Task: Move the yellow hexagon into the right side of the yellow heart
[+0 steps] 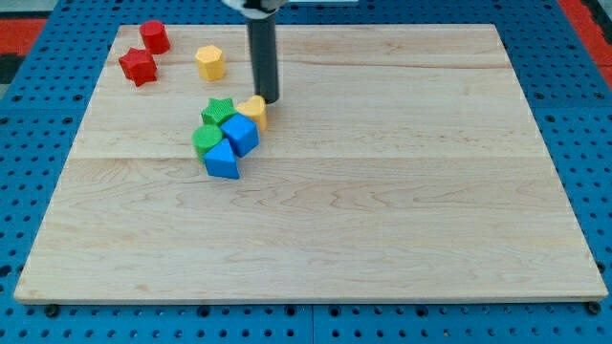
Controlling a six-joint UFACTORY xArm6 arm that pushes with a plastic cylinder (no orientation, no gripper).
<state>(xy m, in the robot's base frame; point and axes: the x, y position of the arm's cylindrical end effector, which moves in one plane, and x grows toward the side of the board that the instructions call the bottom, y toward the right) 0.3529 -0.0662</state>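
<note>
My tip (pixel 269 100) has no gripper and touches the yellow heart (pixel 253 111) from the view's top. The yellow hexagon (pixel 210 62) sits apart on the pale wooden worktop (pixel 402 191), near a red star (pixel 138 66).

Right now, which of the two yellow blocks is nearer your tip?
The yellow heart, in the cluster beside the blue cube; my tip is right at its upper right. The yellow hexagon sits alone farther to the view's upper left.

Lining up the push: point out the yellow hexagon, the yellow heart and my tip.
yellow hexagon (pixel 210 63), camera view, top face.
yellow heart (pixel 254 112), camera view, upper face.
my tip (pixel 269 100), camera view, rod's lower end.
</note>
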